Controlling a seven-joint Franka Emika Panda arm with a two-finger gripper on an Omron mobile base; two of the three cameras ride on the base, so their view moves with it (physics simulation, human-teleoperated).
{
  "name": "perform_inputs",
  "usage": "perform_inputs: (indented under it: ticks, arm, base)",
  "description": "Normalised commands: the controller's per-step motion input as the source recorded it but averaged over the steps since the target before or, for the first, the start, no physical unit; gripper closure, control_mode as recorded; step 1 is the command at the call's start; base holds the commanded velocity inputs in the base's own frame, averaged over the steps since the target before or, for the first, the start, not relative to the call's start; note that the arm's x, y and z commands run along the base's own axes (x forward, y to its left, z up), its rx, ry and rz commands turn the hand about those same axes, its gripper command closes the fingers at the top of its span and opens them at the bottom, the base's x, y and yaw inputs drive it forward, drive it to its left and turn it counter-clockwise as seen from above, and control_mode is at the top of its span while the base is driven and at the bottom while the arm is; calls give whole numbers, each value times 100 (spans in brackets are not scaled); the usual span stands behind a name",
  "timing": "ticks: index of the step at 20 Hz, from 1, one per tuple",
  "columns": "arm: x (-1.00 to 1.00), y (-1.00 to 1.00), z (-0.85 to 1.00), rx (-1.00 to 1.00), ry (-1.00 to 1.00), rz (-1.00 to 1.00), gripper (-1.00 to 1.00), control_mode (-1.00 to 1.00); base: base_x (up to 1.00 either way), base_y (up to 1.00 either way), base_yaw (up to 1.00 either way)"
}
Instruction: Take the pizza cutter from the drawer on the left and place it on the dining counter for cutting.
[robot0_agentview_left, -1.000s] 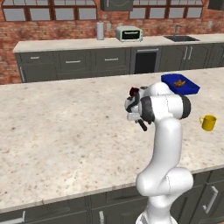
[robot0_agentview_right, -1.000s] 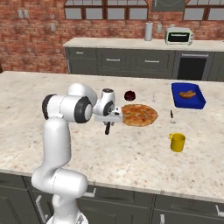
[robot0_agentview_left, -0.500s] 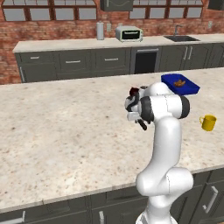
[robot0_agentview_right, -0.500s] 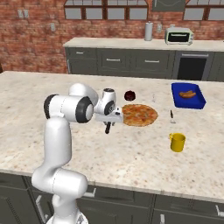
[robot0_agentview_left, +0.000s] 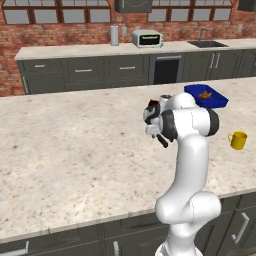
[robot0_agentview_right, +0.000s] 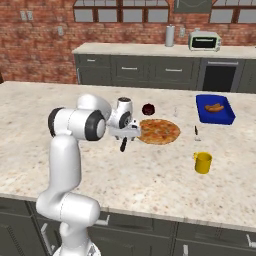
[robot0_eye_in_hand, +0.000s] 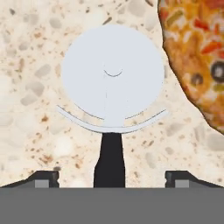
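Now the job is setting the pizza cutter (robot0_eye_in_hand: 112, 87) down cleanly on the dining counter (robot0_agentview_right: 150, 175), so start from the left of the hand view: the left finger (robot0_eye_in_hand: 43, 178) sits well out from the thin black handle, the handle runs up the middle to the round blade, and the right one stands equally far off on the other side. The fingers look spread with a clear gap to the handle on both sides, so I judge the cutter released, or all but released; whether it already lies on the surface I cannot tell for sure from this angle. In the right base view the gripper (robot0_agentview_right: 123, 142) hangs just above the stone top, left of the pizza (robot0_agentview_right: 158, 131). The blade's right edge is near the crust but apart from it. To finish well, lift the hand straight away along its own axis with the fingers kept wide, so neither pad drags the handle. Avoid any drift to the right, where the blade could be nudged onto the pizza.
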Motion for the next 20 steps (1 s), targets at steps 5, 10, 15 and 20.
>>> perform_inputs:
  ticks: [5, 10, 15, 20]
  arm:
    - [-29, 7, 70, 0, -2, -2, -100, -100]
    - [-62, 12, 53, 0, 0, -5, -100, -100]
    - [-58, 24, 43, 0, 0, -6, -100, -100]
    - [-59, 27, 37, 0, 0, -8, -100, -100]
  base:
    - [0, 0, 0]
    - [0, 0, 0]
    - [0, 0, 0]
    - [0, 0, 0]
